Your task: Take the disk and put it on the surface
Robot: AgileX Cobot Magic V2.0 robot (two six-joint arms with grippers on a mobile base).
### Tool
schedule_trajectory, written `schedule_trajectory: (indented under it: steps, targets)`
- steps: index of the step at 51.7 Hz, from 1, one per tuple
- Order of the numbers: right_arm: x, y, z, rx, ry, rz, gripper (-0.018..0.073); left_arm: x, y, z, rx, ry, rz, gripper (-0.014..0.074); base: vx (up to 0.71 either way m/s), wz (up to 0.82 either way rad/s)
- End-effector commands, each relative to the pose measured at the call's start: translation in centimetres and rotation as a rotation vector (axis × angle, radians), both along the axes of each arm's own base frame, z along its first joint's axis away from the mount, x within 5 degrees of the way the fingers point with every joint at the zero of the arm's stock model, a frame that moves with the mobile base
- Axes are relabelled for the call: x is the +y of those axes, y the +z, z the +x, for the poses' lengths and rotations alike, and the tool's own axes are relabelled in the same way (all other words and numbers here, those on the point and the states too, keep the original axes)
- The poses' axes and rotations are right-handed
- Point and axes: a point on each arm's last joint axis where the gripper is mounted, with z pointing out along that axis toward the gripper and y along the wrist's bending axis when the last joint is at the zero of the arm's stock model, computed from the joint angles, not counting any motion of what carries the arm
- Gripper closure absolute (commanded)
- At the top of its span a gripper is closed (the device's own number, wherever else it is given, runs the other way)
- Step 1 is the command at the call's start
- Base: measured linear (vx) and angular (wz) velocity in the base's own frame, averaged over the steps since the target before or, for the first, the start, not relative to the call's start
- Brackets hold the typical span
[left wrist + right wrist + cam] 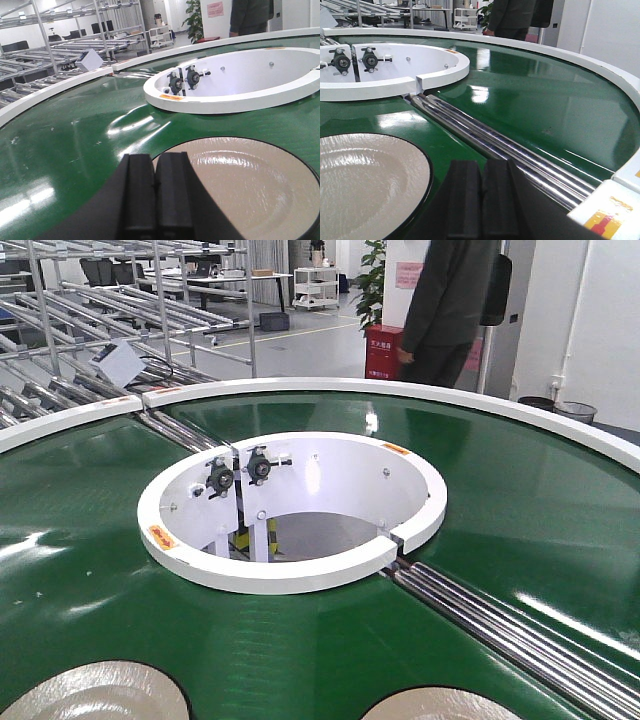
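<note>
**Jaws together, nothing held**

We see a beige disk [245, 190] lying flat on the green belt [75, 150], just ahead of the left gripper [155, 167], whose jaws meet on nothing. A second disk [365, 185] lies on the belt left of the steel rollers [495, 140], on the near side of the white inner rim [380, 90], just left of the right gripper [481, 172], whose jaws are likewise pressed together and empty.

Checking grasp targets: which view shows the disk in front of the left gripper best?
Left wrist view: the disk fills the lower right, rim clear. The front view crops it at the bottom edge; the right wrist view shows another disk.
</note>
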Motion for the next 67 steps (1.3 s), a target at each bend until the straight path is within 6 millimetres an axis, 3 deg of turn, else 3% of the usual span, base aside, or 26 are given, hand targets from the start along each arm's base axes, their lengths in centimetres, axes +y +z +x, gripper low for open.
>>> schedule_trajectory:
  steps: [1, 45, 52, 57, 61, 67]
  targets:
    - [0.0, 0.1, 0.1, -0.068, -0.001, -0.011, 0.0568, -0.1, 0.4, -0.1, -0.080, -0.011, -0.018, 0.0602, 0.00, 0.00]
    - [0.0, 0.5, 0.0, -0.109, 0.002, -0.012, 0.0568, -0.1, 0.5, -0.1, -0.094, -0.012, -0.019, 0.0602, 0.00, 0.00]
    - [0.1, 2.0, -0.1, -0.275, 0.014, 0.085, 0.0568, -0.1, 2.0, -0.4, -0.230, -0.021, -0.055, 0.0602, 0.00, 0.00]
    - [0.0, 3.5, -0.5, -0.409, 0.024, 0.179, 0.0568, -0.1, 4.2, -1.0, -0.426, -0.055, -0.154, 0.0602, 0.00, 0.00]
    - [0.0, 5.9, -1.0, -0.467, 0.028, 0.174, 0.0568, -0.1, 7.6, -2.1, -0.529, -0.072, -0.185, 0.0602, 0.00, 0.00]
    - [0.0, 10.4, -1.4, -0.525, 0.030, 0.148, 0.0568, -0.1, 13.3, -4.0, -0.540, -0.063, -0.166, 0.0602, 0.00, 0.00]
